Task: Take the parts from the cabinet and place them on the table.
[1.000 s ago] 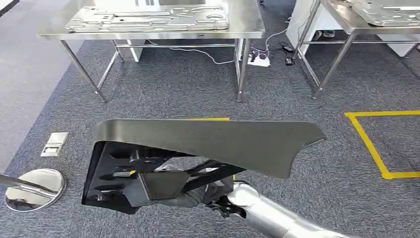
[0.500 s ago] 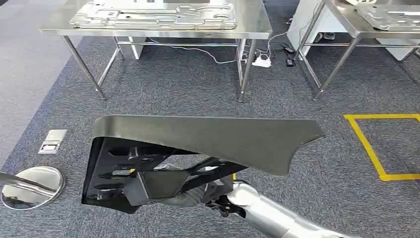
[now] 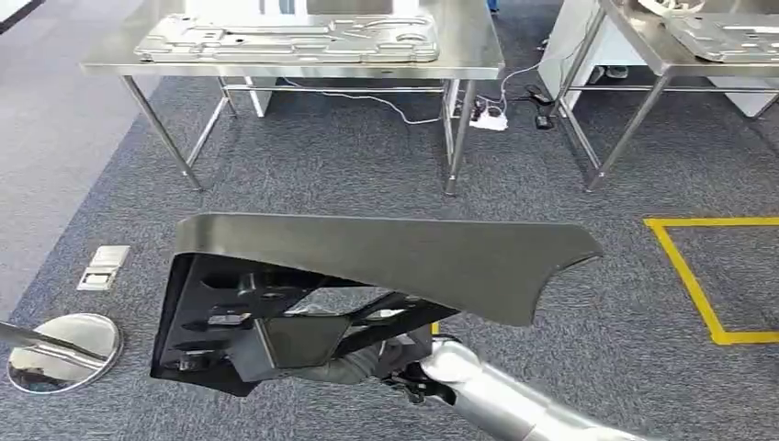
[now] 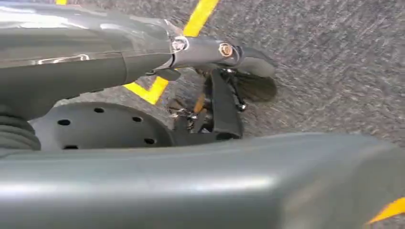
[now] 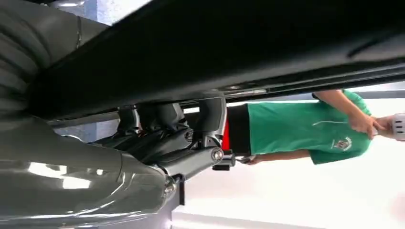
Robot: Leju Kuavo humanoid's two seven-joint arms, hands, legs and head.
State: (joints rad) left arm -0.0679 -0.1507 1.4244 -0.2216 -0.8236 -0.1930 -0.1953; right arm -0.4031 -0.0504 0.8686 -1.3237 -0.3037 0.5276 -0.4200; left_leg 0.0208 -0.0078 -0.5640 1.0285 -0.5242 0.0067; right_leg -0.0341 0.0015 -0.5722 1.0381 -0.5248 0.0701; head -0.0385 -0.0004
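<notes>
**A:** Carrying the part (image 3: 386,266) toward the table (image 3: 468,57) is the step in hand, I judge. Where does it sit at this moment?

**B:** It hangs in front of the robot above the grey carpet (image 3: 367,165), well short of the steel table, which already bears a pressed metal panel (image 3: 285,37).

**A:** And the grip?

**B:** In the right wrist view the right hand (image 5: 167,138) has its dark fingers (image 5: 210,117) pressed up against the part's black underside, grasping it. In the left wrist view the left hand (image 4: 215,95) lies just beside the part's smooth grey edge, fingers curled inward, but whether they clasp it I cannot tell.

**A:** Which way does the part run?

**B:** Its long axis lies across the robot's view, left to right. The broad grey face tilts upward and away; the blunt squared end with the black ribbed backing is to the left, the tapered pointed end to the right.

**A:** So how to do this well?

**B:** Keep the long axis level and parallel to the table's near edge, steer between the table legs (image 3: 455,138) without swinging the pointed end, and lower it onto bare steel beside the panel, not over it.
</notes>
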